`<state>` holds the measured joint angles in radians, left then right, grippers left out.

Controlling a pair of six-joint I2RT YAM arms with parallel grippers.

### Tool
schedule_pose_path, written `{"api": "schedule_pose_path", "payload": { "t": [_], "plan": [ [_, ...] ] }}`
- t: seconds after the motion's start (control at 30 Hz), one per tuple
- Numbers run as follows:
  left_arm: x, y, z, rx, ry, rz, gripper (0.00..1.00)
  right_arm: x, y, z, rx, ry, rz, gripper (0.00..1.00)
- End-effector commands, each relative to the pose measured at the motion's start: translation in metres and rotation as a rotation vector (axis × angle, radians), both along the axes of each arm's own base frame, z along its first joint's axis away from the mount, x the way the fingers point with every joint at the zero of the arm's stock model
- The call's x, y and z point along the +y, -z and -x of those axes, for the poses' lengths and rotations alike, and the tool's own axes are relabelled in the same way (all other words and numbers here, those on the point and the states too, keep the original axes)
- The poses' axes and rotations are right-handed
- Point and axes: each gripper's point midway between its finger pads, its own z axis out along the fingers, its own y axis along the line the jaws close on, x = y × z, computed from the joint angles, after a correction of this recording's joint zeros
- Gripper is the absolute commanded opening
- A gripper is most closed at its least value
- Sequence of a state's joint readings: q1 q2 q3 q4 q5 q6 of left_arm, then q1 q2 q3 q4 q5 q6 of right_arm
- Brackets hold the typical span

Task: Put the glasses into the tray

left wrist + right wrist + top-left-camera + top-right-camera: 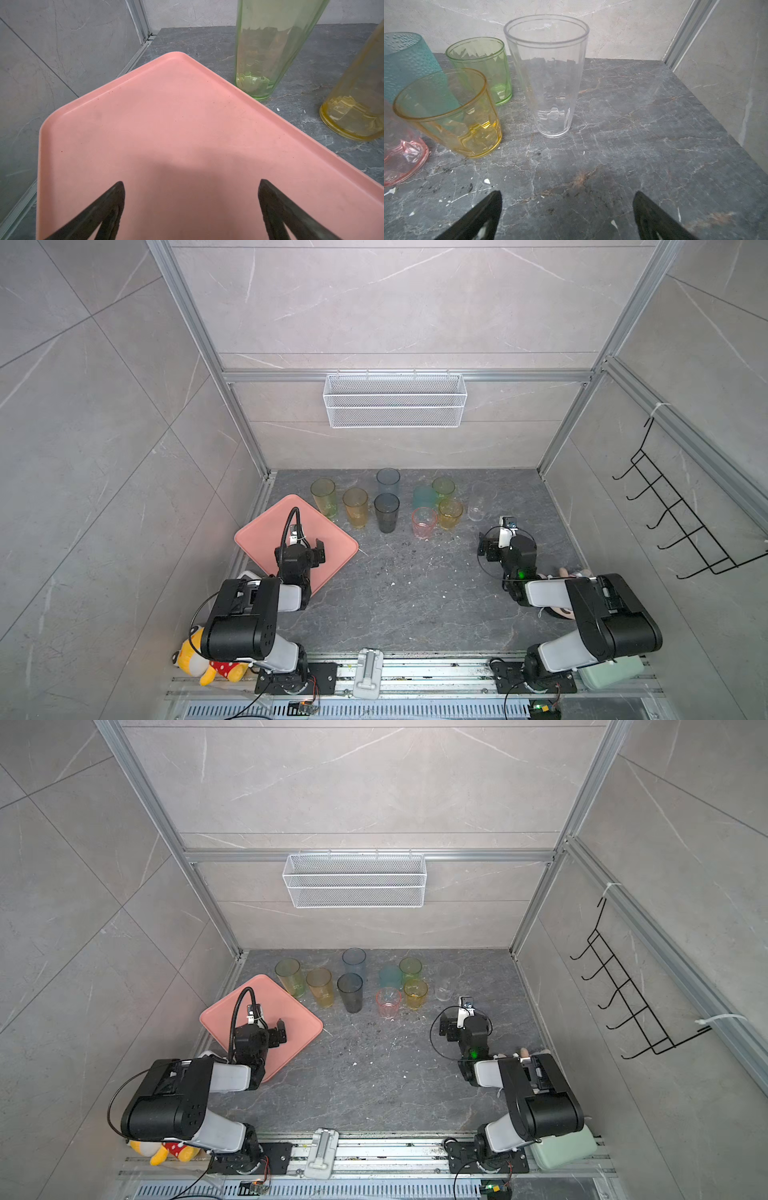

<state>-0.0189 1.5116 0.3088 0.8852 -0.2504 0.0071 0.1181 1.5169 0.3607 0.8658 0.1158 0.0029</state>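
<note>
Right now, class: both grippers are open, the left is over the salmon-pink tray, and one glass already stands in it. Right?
No glass stands in the tray: the left wrist view shows it bare, the yellow-green tumbler on the tabletop beside its rim. The left gripper and right gripper are indeed open, the left over the tray.

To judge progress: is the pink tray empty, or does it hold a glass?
Empty: the tray shows only bare pink floor; the yellow-green tumbler stands outside its rim.

Below me, dark marble tabletop (415, 605): pink tray (259, 537) left of centre, set cornerwise; nine glasses (386, 514) upright, clustered mid-frame to its right; white specks (392, 583) scattered.
</note>
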Motion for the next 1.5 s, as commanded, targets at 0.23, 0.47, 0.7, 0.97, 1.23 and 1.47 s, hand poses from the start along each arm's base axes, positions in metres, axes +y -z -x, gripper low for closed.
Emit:
{"api": "schedule_pose_path", "payload": {
  "t": [0.23, 0.47, 0.7, 0.97, 1.23, 1.47],
  "plan": [
    [0.0, -0.017, -0.01, -0.057, 0.003, 0.012, 1.0, -0.003, -0.003, 0.0, -0.014, 0.013, 0.008, 0.99],
    [0.0, -0.016, -0.01, -0.054, 0.004, 0.013, 1.0, -0.003, -0.003, -0.001, -0.015, 0.012, 0.007, 0.99],
    [0.0, -0.023, -0.005, -0.083, 0.003, 0.006, 1.0, -0.003, -0.005, 0.0, -0.024, 0.013, 0.007, 0.99],
    [0.012, -0.065, 0.019, -0.114, -0.1, 0.033, 1.0, -0.02, -0.033, 0.015, 0.037, 0.126, -0.037, 0.99],
    [0.008, -0.088, 0.054, -0.036, -0.283, 0.196, 1.0, 0.011, -0.097, 0.029, 0.054, 0.052, -0.353, 0.99],
    [-0.036, -0.059, 0.065, 0.203, -0.178, 0.415, 1.0, 0.056, -0.135, 0.045, 0.212, -0.119, -0.576, 0.99]
  ]
}}
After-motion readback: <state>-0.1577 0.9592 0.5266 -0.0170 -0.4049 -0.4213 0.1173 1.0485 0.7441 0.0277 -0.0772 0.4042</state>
